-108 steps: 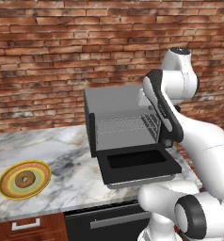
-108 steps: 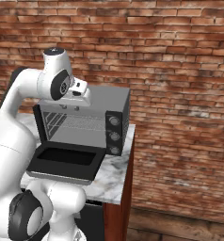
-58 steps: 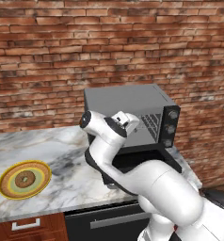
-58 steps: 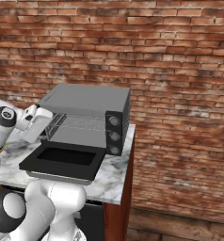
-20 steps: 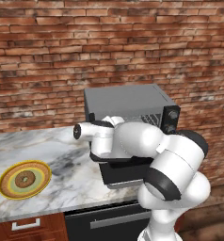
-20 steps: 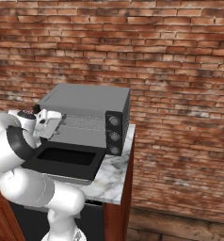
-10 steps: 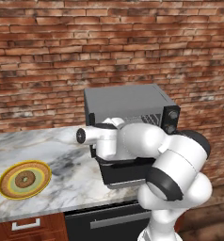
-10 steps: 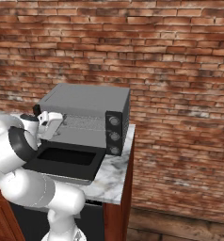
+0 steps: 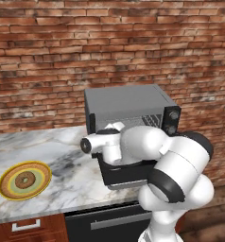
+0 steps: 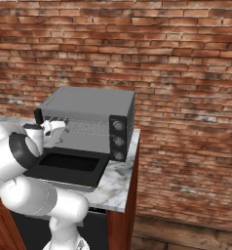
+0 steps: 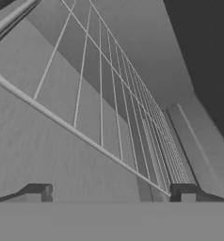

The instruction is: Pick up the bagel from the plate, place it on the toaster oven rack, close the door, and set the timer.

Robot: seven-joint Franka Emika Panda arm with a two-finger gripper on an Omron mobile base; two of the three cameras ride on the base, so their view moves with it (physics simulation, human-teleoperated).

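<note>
The bagel (image 9: 24, 180) lies in the middle of the plate (image 9: 44, 174) at the left end of the marble counter, far from my hand. My arm is folded in front of the toaster oven (image 9: 126, 105). My gripper (image 10: 57, 128) points into the oven mouth at its left side. In the hand view my gripper (image 11: 109, 195) is open with nothing between its fingers, close above the toaster oven rack (image 11: 109, 94). The rack (image 10: 88, 128) sits inside the cavity. The door (image 10: 69, 166) hangs open, lying flat toward me.
Three knobs (image 10: 118, 141) run down the oven's right front panel. The marble counter (image 9: 72, 160) stretches between oven and plate, with a brick wall (image 9: 38, 71) behind. The counter ends just right of the oven (image 10: 130, 161).
My wrist has sunk a little and the hand has edged slightly toward the oven mouth. The gripper stays open; bagel and plate have not moved.
</note>
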